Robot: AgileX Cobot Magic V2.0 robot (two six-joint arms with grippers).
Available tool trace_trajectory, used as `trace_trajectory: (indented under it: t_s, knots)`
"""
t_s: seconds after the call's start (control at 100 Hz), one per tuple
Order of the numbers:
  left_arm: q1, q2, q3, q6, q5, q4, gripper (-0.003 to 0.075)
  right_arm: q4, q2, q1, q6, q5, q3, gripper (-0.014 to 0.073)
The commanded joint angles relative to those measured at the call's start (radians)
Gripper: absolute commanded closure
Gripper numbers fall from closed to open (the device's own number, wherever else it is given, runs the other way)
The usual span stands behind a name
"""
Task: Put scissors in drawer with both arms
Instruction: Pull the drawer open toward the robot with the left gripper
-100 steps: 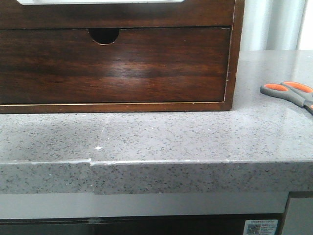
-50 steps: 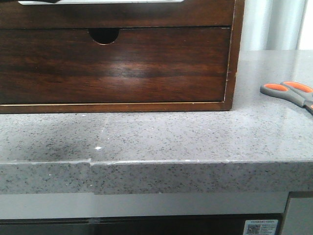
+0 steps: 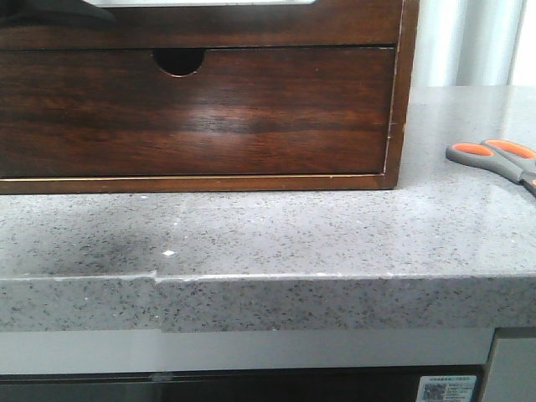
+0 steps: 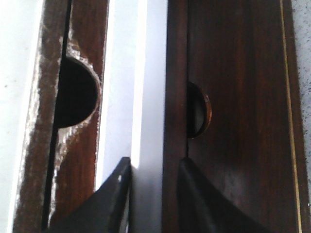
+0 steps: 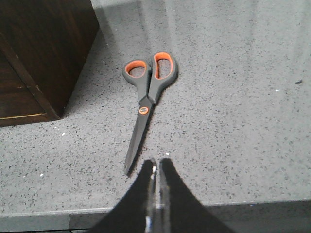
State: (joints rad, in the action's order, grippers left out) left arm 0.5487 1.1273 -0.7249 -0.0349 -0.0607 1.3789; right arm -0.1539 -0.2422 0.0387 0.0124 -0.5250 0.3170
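The scissors (image 3: 496, 157), grey with orange-lined loops, lie flat on the grey counter to the right of the cabinet. In the right wrist view the scissors (image 5: 148, 97) lie blades toward my right gripper (image 5: 157, 162), which is shut and empty just short of the blade tip. The drawer (image 3: 352, 25) is the taller dark front with the half-round notch. My left gripper (image 4: 154, 162) is open over the pale strip above the drawer, one finger (image 4: 114, 194) on either side. A dark part of the left arm (image 3: 50, 10) shows at the front view's top left.
Below the low dark strip is the drawer's taller wooden front (image 3: 251, 117) with a half-round notch (image 3: 178, 60). The cabinet's right side (image 3: 400, 92) stands left of the scissors. The counter's front edge (image 3: 335, 280) runs across, close under my right gripper.
A dark part of the left arm has come into the top left of the front view, and the shadow on the counter at the left has darkened. The scissors have not moved.
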Motion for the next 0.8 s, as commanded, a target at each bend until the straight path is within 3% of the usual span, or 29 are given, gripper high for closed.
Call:
trace_trajectory:
  t_s: [0.0,0.15,0.52,0.79]
  knots:
    - [0.009,-0.017,-0.036,-0.005,-0.009,0.010,0.0619,-0.004,-0.018,0.002,-0.005,0.069,0.033,0.0635]
    - [0.009,-0.017,-0.036,-0.005,-0.009,0.010,0.0742,-0.004,-0.018,0.002,-0.005,0.069,0.033,0.0635]
    - [0.014,-0.053,-0.024,-0.007,-0.111,0.010,0.0742,-0.004,-0.018,0.002,-0.005,0.069,0.033,0.0635]
    - [0.064,-0.148,0.040,-0.007,-0.111,0.006,0.0742,-0.004,-0.018,0.002,-0.005,0.069,0.033,0.0635]
